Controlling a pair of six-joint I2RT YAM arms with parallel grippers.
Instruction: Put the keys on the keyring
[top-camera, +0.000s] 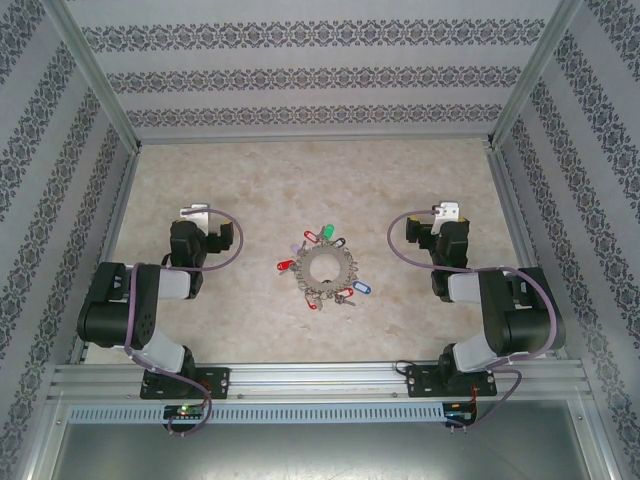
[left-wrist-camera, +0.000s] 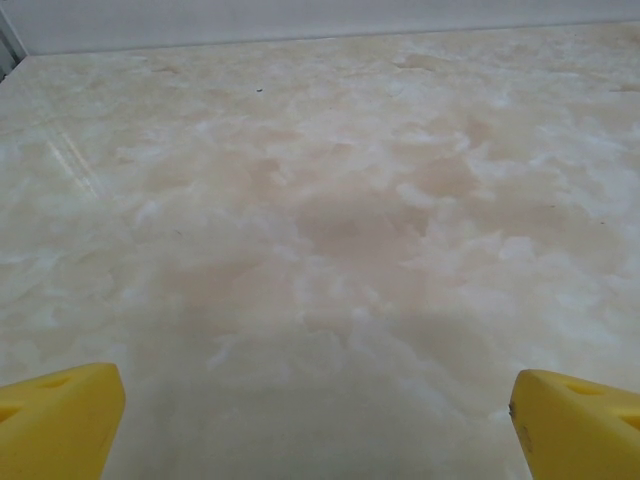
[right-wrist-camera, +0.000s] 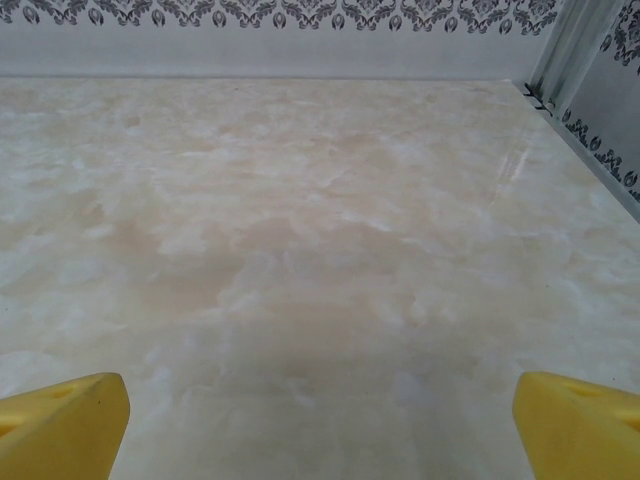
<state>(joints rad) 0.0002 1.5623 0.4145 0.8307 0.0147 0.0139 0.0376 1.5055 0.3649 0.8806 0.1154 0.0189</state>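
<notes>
**Grey metal keyring mid-worktop, both jaws wide and empty**

Keyring (top-camera: 321, 267): a toothed wheel of small keys around an open centre, lying flat on the marbled beige worktop (top-camera: 250, 180).

Coloured tags fringe the keyring. A red tag (top-camera: 285, 266) is at its left edge, a blue tag (top-camera: 358, 290) at its near-right edge, and a green tag (top-camera: 326, 232) on its far side. These keys are too small to tell whether they are threaded on or lie loose against the ring.

Left arm (top-camera: 130, 310): left of the keyring and well apart from it. Left jaws stand fully spread with nothing between them. In the left wrist view, the yellow pads (left-wrist-camera: 60, 425) sit at the two bottom corners, with bare worktop between them.

Right arm (top-camera: 505, 315): right of the keyring, also well apart. Right jaws are likewise spread wide and hold nothing. The yellow pads (right-wrist-camera: 65, 425) frame bare worktop in the right wrist view.

The keyring lies between the two sets of jaws, a little nearer the arm bases than either. Neither set touches it.
</notes>
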